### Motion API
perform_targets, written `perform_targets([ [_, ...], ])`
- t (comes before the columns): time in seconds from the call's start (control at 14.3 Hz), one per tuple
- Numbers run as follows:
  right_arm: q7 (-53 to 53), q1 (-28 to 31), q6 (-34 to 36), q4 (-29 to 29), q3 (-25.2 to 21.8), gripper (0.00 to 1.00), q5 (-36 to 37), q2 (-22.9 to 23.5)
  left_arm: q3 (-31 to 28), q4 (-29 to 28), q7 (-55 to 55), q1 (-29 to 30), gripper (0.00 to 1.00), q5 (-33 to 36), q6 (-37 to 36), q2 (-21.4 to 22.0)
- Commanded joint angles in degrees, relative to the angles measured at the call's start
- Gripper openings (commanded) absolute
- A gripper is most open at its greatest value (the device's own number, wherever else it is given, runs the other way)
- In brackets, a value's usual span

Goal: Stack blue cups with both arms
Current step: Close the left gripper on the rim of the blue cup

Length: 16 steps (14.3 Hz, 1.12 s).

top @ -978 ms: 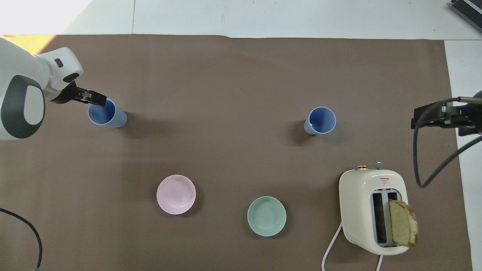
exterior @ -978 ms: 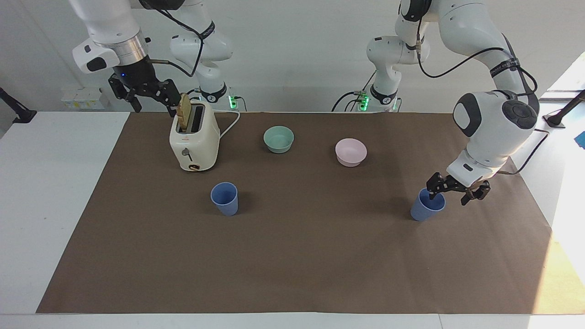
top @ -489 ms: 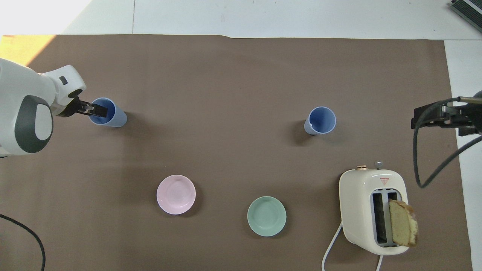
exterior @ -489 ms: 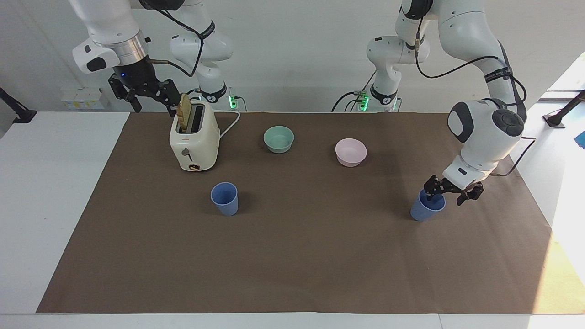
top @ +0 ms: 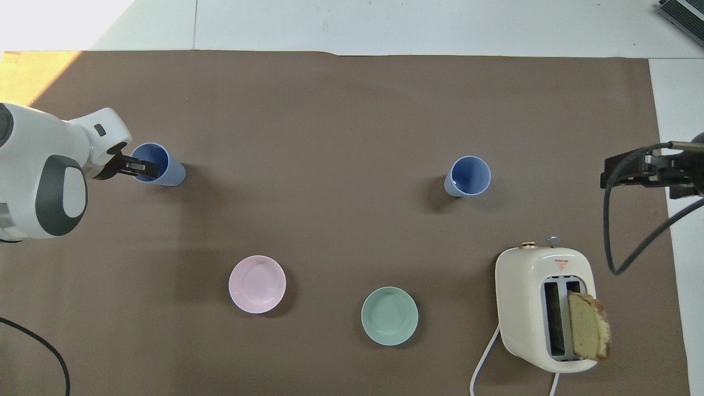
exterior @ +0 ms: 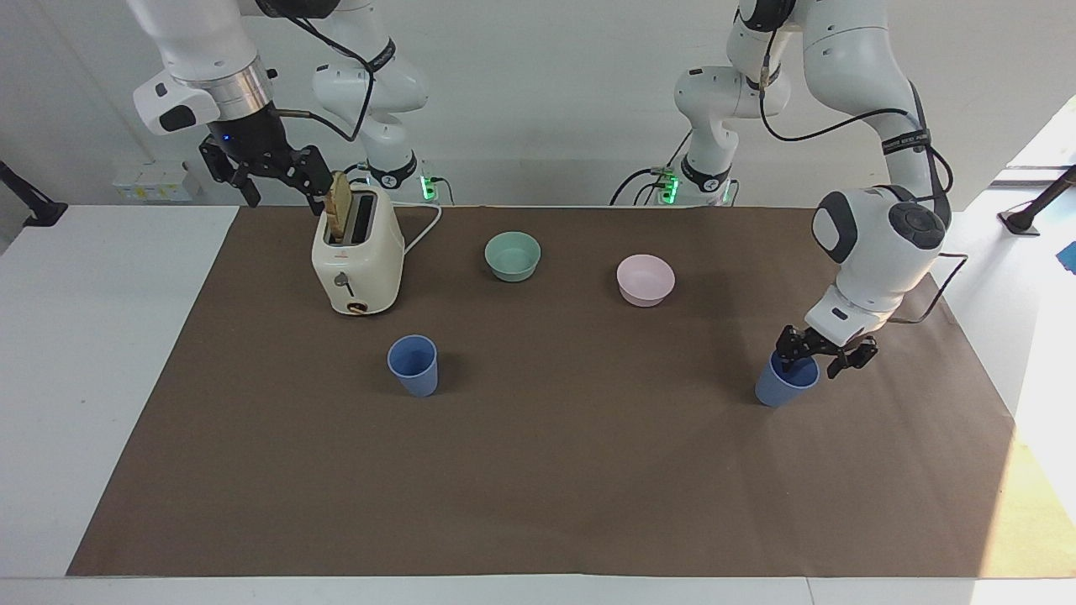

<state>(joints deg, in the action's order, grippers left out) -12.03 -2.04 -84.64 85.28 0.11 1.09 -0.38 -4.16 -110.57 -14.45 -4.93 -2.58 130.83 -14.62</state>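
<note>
Facing view: left claw [exterior: 812, 361] straddles the blue cup's [exterior: 785, 380] rim, grip unclear; close squarely before lifting. Right claw [exterior: 271, 175] waits released high up, to the side of the toaster [exterior: 357, 259].

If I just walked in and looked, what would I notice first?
Probably the left arm's tool dipping onto the rim of a blue cup at its end of the table. Next, the cream toaster near the robots, with a slice of bread poking out, and the right arm's tool waiting beside it. A second blue cup stands alone, farther from the robots than the toaster.
</note>
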Motion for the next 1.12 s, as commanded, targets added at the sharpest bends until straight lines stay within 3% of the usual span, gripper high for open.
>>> perform_targets([
  [0.0,-0.5,0.4,-0.3,0.9,0.1,1.00,-1.1,-0.8,-0.1,-2.4,0.0,-0.2,0.53,-0.7,0.7,2.0],
  [0.14,-0.5,0.4,-0.3,0.9,0.2,1.00,-1.1,-0.8,-0.1,-2.3,0.5,-0.3,0.30,-0.8,0.3,2.1],
  [0.21,-0.5,0.4,-0.3,0.9,0.1,1.00,-1.1,-0.8,-0.1,-2.2,0.5,-0.4,0.26,-0.8,-0.5,2.1],
  [0.42,-0.5,0.4,-0.3,0.9,0.2,1.00,-1.1,-0.8,-0.1,-2.0,0.5,-0.4,0.03,-0.8,-1.4,2.1],
  [0.84,-0.5,0.4,-0.3,0.9,0.1,1.00,-1.1,-0.8,0.0,1.5,0.7,-3.0,0.00,-0.7,-4.1,1.9],
  [1.05,-0.5,0.4,-0.3,0.9,0.2,1.00,-1.1,-0.8,-0.1,2.5,6.7,-8.0,0.00,-0.3,-4.8,1.9],
])
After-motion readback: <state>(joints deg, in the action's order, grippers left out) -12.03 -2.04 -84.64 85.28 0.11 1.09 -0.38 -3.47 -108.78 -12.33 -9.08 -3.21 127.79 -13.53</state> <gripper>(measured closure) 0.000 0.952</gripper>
